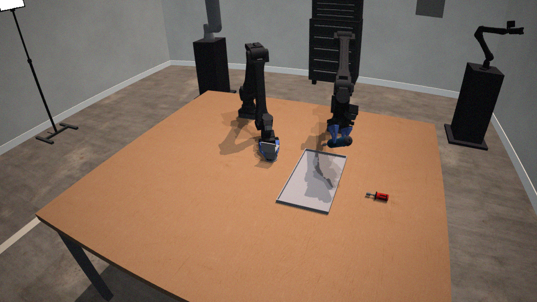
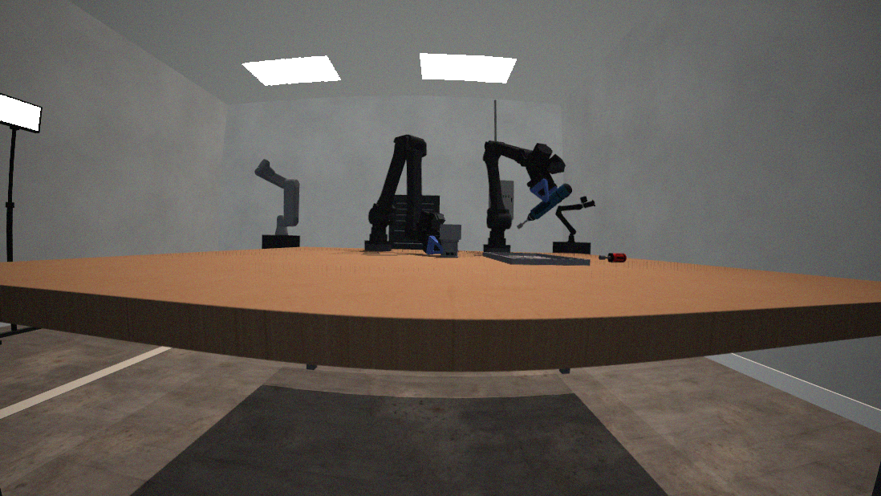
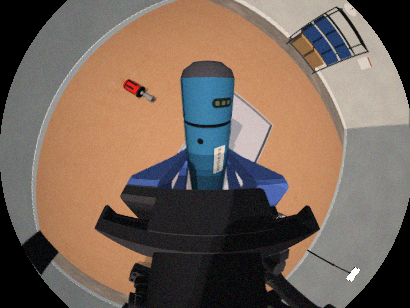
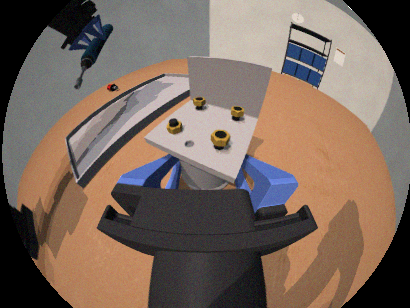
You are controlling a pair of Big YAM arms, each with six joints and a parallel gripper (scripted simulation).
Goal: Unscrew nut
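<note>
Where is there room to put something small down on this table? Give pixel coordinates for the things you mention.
In the top view, the wide stretch between the tray point(image 1: 302, 208) point(image 2: 542, 262) point(image 3: 264, 143) point(image 4: 125, 140) and the table's near edge looks roomy. It's crowded around the joint module point(image 4: 204, 181), gripped by the right tool point(image 1: 269, 151) point(image 2: 439, 246) point(image 4: 207, 153), and beyond the tray's far end, where the left tool point(image 1: 340, 138) point(image 2: 542, 194) point(image 3: 207, 153) point(image 4: 100, 43) holds the blue driver point(image 1: 337, 142) point(image 2: 550, 203) point(image 3: 207, 105) point(image 4: 93, 52) overhead.

Two matte black jointed arms point(image 1: 261, 90) point(image 2: 414, 178) and point(image 1: 342, 71) point(image 2: 493, 184) rise near the tabletop's far edge point(image 1: 319, 103), on dark squarish feet. Each gripper point(image 1: 269, 151) point(image 4: 207, 167) and point(image 1: 340, 137) point(image 3: 207, 165) has blue, angular, openwork fingers; the black wrist housing point(image 3: 207, 215) point(image 4: 200, 217) carries a curved crossbar. Screws or cables, if any, seem too dim to tell.
</note>
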